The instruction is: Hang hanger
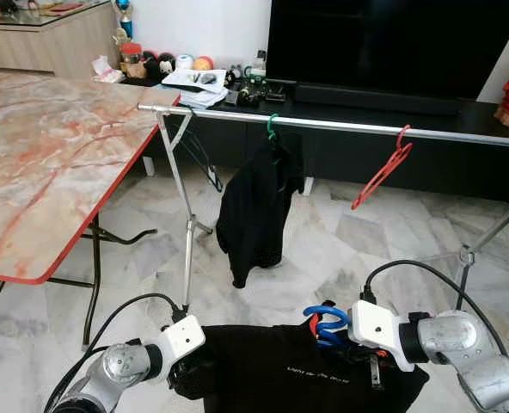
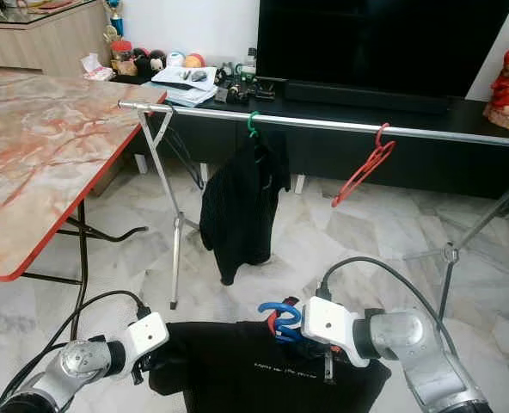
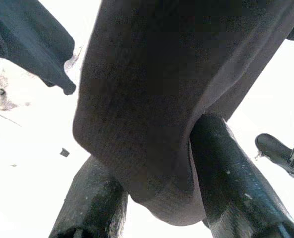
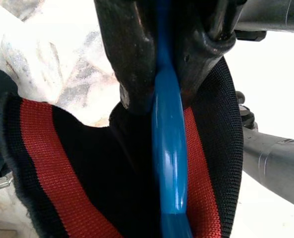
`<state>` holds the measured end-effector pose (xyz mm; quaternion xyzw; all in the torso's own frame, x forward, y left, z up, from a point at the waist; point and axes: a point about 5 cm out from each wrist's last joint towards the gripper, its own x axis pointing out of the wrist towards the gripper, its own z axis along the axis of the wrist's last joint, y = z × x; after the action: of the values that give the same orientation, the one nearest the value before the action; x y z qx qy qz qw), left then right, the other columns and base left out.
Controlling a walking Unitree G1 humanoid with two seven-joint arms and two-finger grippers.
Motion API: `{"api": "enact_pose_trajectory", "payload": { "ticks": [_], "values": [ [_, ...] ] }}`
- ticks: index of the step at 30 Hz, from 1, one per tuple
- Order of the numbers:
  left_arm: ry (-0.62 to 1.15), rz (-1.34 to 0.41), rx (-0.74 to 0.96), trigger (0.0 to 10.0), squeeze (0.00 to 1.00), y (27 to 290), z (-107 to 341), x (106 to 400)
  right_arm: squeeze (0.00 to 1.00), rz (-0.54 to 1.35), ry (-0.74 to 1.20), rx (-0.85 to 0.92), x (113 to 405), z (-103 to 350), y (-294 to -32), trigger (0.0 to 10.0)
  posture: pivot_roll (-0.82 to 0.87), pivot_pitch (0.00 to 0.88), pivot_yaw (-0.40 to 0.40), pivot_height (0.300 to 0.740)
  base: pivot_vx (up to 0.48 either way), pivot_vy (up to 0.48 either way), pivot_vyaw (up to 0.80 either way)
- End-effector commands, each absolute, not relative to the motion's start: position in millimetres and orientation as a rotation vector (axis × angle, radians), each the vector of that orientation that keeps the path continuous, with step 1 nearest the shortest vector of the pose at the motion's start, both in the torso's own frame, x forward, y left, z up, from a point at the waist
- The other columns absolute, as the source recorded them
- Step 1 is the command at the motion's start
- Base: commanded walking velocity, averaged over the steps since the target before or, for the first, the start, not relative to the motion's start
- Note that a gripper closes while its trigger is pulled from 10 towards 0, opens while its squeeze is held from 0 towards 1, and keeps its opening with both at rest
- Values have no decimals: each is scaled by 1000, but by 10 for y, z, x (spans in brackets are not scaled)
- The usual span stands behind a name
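Right gripper is pinching shut on the blue hanger, low and a bit right of center in the head views; in the right wrist view both black fingers are squeezing the blue plastic with the red-striped collar just behind it. A black shirt is sitting on that hanger, spread along the bottom edge of the frame. Left gripper is down at lower left, open around a fold of the same shirt, with cloth hanging loose between its two fingers.

Moving outward, the silver clothes rail is running across the upper middle of the frame, well above and beyond both grippers. Already hanging on it: a black garment on a green hanger, and just to its right a bare red hanger tilting sideways. The stretch of rail between those two is looking open, and so is the part right of the red one. The rail's left leg is standing between the left gripper and the hung garment.

A marble-pattern table with a red edge is filling the left side, its corner almost touching the rail's end. A dark TV stand is sitting behind the rail. Tiled floor under the rail is open.
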<state>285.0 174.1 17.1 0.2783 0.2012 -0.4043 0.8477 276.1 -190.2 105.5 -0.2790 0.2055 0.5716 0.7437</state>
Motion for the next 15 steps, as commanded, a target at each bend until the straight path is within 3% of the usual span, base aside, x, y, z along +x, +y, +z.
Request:
{"api": "enact_pose_trajectory", "payload": {
  "ticks": [1, 15],
  "values": [
    [421, -848, 583, 0, 0, 1748, 190, 2876, 0, 1230, 401, -614, 2805, 1175, -1921, 10000, 120, 55, -36, 740, 0, 0, 0],
    [397, -854, 584, 0, 0, 1729, 232, 2907, 0, 1228, 408, -608, 2806, 1144, -1905, 10000, 126, 44, -37, 740, 0, 0, 0]
  ]
}}
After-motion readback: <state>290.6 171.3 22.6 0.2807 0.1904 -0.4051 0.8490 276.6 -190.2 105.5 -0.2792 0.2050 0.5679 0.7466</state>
